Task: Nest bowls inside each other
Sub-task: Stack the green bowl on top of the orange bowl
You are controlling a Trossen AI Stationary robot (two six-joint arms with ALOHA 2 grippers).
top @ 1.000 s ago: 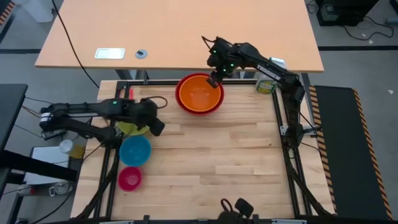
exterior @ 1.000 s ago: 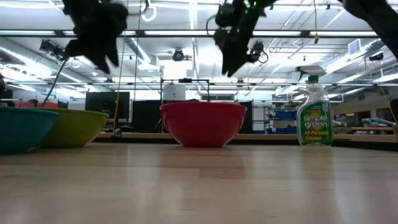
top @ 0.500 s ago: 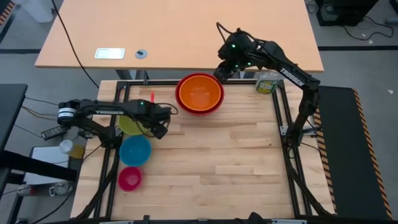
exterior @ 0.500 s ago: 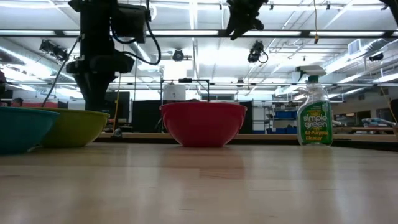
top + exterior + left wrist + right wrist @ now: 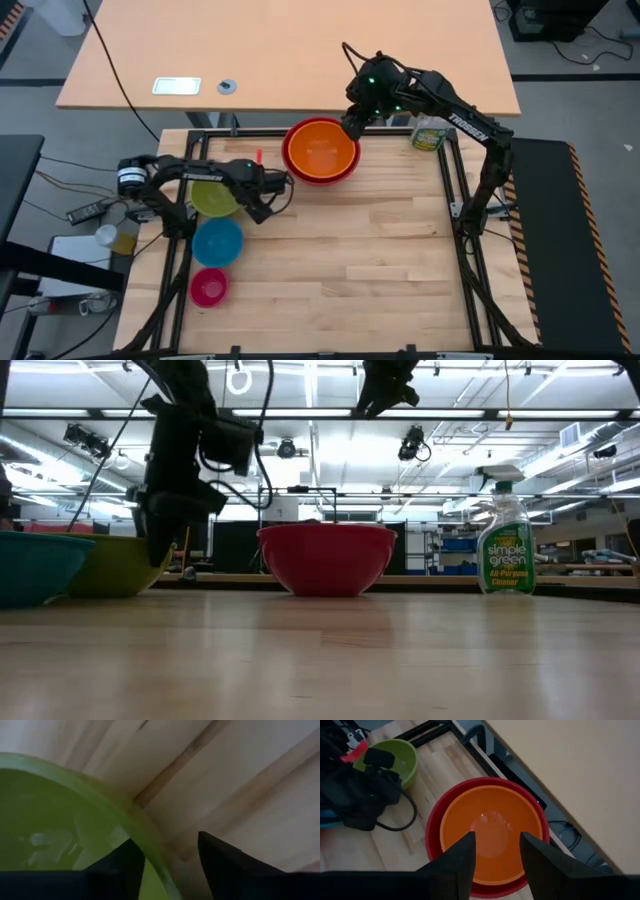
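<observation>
The orange bowl (image 5: 321, 147) sits nested in the red bowl (image 5: 326, 558) at the table's far middle. The yellow-green bowl (image 5: 210, 197), the blue bowl (image 5: 217, 241) and the pink bowl (image 5: 208, 287) stand in a row down the left side. My left gripper (image 5: 167, 865) points down, open, over the yellow-green bowl's right rim (image 5: 150, 845). One finger is inside the bowl and one outside, with a gap showing. My right gripper (image 5: 497, 855) hangs open and empty, high above the nested bowls' far right rim.
A green spray bottle (image 5: 505, 538) stands at the table's far right corner. A black metal frame (image 5: 450, 180) runs along the table's edges. Bare wood stretches across the middle and near right of the table.
My left gripper has come down from high above the table to the height of the yellow-green bowl's rim. It has tipped over to point down and shifted a little toward the left. My right gripper has risen away from the orange bowl, toward the far edge.
</observation>
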